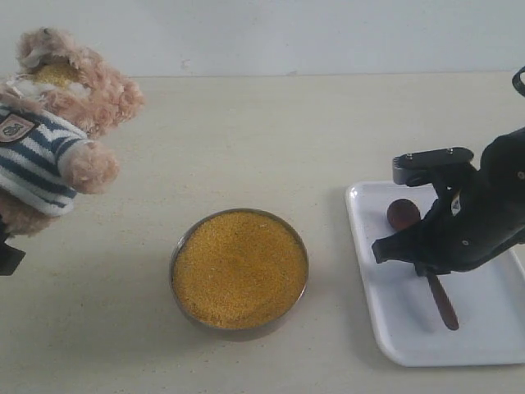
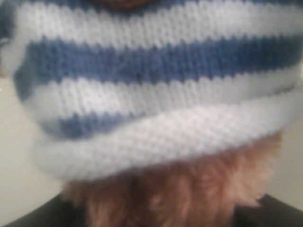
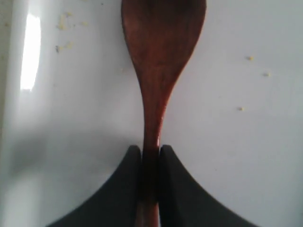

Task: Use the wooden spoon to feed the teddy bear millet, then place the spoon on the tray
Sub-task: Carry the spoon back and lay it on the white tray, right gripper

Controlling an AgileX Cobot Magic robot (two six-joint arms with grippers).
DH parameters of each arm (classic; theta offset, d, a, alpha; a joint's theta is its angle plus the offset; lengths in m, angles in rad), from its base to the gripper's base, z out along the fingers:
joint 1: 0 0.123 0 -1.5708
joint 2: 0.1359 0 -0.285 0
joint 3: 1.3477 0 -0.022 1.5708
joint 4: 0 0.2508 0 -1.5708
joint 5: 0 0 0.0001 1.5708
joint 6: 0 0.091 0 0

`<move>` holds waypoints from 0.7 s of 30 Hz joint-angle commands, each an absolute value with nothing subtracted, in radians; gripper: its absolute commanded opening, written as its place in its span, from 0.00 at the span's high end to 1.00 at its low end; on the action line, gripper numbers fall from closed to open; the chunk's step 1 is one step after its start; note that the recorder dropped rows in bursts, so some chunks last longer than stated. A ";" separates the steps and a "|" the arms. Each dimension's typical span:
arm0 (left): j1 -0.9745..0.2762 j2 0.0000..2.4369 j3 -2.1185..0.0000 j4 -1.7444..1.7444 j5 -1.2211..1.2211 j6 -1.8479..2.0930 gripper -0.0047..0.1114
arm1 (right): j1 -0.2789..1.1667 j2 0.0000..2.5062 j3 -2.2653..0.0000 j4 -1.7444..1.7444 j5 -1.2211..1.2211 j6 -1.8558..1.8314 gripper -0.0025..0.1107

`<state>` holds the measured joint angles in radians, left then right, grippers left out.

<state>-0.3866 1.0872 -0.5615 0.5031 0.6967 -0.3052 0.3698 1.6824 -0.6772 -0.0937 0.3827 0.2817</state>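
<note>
At the left edge the teddy bear [image 1: 57, 123] in its blue-and-white striped shirt leans back, with yellow grains on its muzzle. Its shirt and fur [image 2: 156, 118] fill the left wrist view, and my left gripper [image 2: 156, 215] is shut on the fur at its lower body. In the middle, the metal bowl of millet [image 1: 239, 271] stands full. My right gripper [image 1: 426, 261] is low over the white tray [image 1: 385, 328] and shut on the handle of the wooden spoon [image 1: 403, 214]. In the right wrist view my right gripper [image 3: 150, 153] pinches the wooden spoon [image 3: 161, 52] just behind its bowl, close above the tray [image 3: 246, 156].
A few loose millet grains [image 3: 62, 21] lie on the tray. Bare beige tabletop [image 1: 271, 139] stretches between the bear, the bowl and the tray. A pale wall runs along the table's far edge.
</note>
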 commanded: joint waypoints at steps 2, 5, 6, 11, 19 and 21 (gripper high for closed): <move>-0.394 1.077 -0.560 0.517 0.670 -0.322 0.93 | 0.364 1.687 -0.671 -0.090 0.367 0.280 0.80; -0.394 1.077 -0.560 0.517 0.670 -0.322 0.93 | 0.364 1.687 -0.671 -0.090 0.370 0.280 0.64; -0.394 1.077 -0.560 0.517 0.670 -0.322 0.93 | 0.364 1.685 -0.671 -0.090 0.373 0.280 0.59; -0.394 1.077 -0.560 0.517 0.670 -0.322 0.93 | 0.364 1.683 -0.671 -0.090 0.386 0.278 0.43; -0.394 1.087 -0.560 0.502 0.670 -0.362 0.93 | 0.364 1.491 -0.671 -0.088 0.416 0.281 0.43; -0.394 1.099 -0.563 0.474 0.676 -0.367 0.93 | 0.369 1.401 -0.671 -0.070 0.447 0.281 0.43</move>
